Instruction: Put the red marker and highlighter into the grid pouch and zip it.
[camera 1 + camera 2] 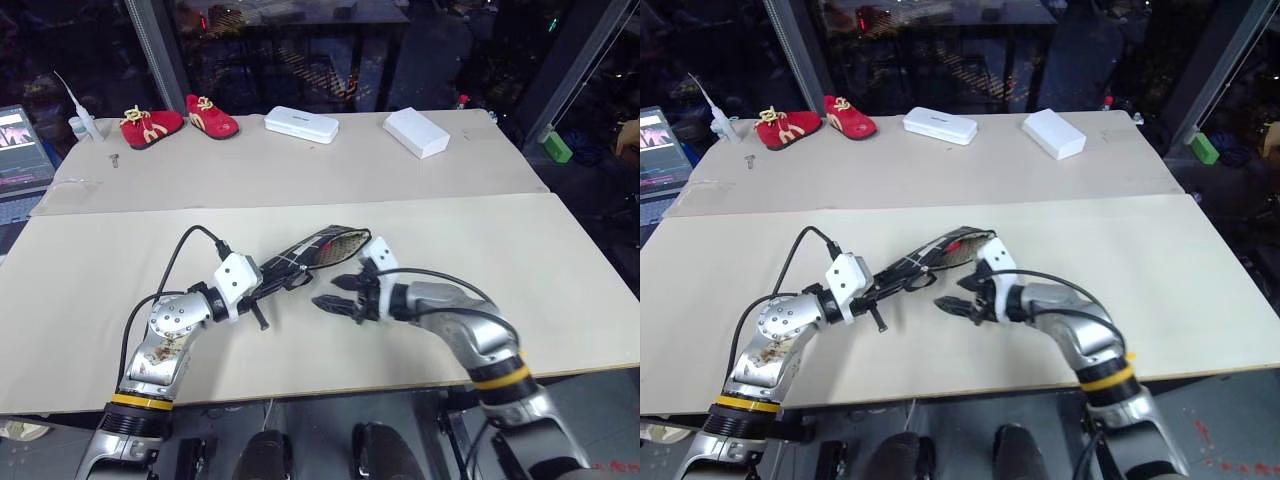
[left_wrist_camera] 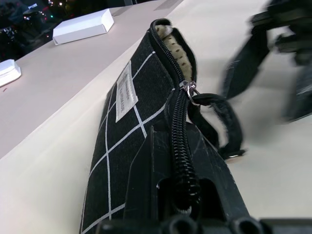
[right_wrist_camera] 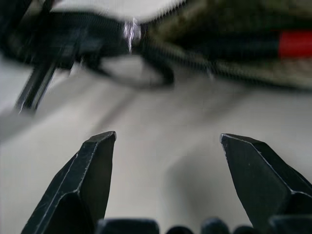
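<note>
A: Grid pouch (image 1: 318, 250) is held up over the surface (image 1: 520, 290), mouth half open, red marker (image 3: 273, 45) inside. Highlighter I can't make out.

B: So you've only the zipping left?

A: Probably. Your left pincer (image 1: 262, 290) pinches the pouch's closed end; right pincer (image 3: 165, 141) is spread wide, empty, just beside the zip pull (image 2: 222, 122).

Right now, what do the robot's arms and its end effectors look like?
Both arms are shiny silver metal with a yellow-and-black band near the elbow. Each wrist carries a white boxy block with a black cable looping out. The left end effector and the right end effector each have two pointed black fingers. The left arm's silver shell looks scuffed and stained brown.
</note>
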